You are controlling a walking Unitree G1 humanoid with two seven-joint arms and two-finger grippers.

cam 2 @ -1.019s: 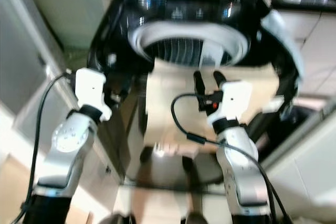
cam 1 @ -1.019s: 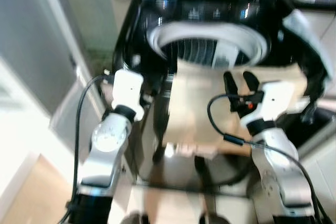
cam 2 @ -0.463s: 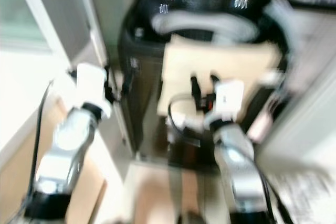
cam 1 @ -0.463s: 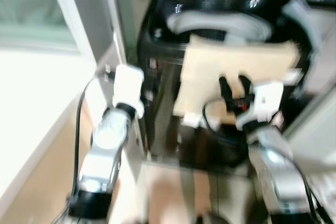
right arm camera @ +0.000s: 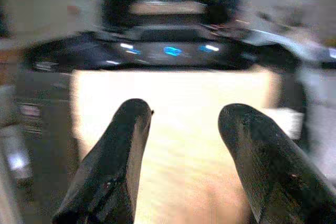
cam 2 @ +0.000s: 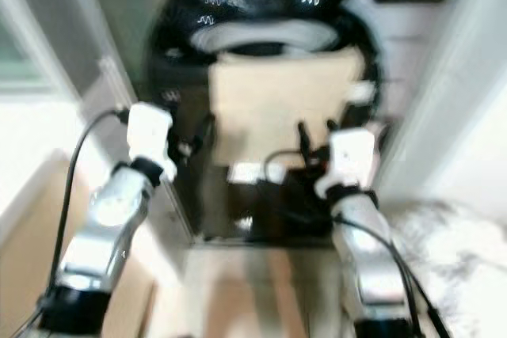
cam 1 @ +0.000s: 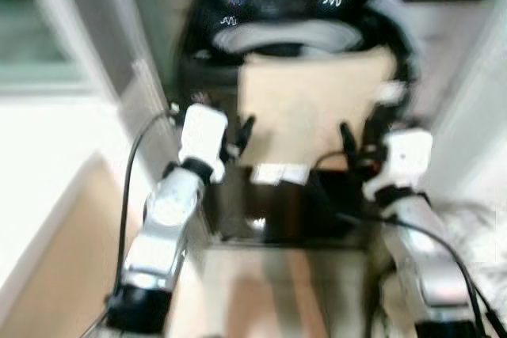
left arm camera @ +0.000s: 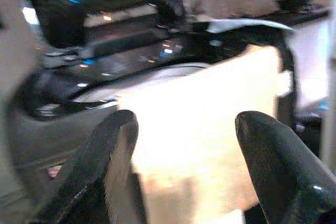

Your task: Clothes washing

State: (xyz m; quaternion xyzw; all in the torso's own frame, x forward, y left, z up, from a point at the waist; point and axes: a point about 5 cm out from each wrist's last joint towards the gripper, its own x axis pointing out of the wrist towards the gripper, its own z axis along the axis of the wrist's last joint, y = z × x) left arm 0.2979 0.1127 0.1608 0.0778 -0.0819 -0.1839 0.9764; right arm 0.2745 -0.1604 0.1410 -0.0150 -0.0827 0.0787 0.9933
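Black top-loading washer [cam 1: 285, 33] ahead, beige cloth [cam 1: 313, 108] draping its front. We are holding left gripper [left arm camera: 181, 145] and right gripper [right arm camera: 184, 140] open, empty. Blurred views are risking a mistimed grab.

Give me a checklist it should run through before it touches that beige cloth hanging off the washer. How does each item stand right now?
1. Left end effector open: ok, fingers spread.
2. Right end effector open: ok, fingers spread.
3. Beige cloth in front of both arms, draped over the front of the washing machine: ok.
4. Either end effector touching the cloth: cannot tell, the pictures are blurred.
5. Sharp view for aiming: not ok, the head views are smeared.
6. Drum opening free behind the cloth: cannot tell.
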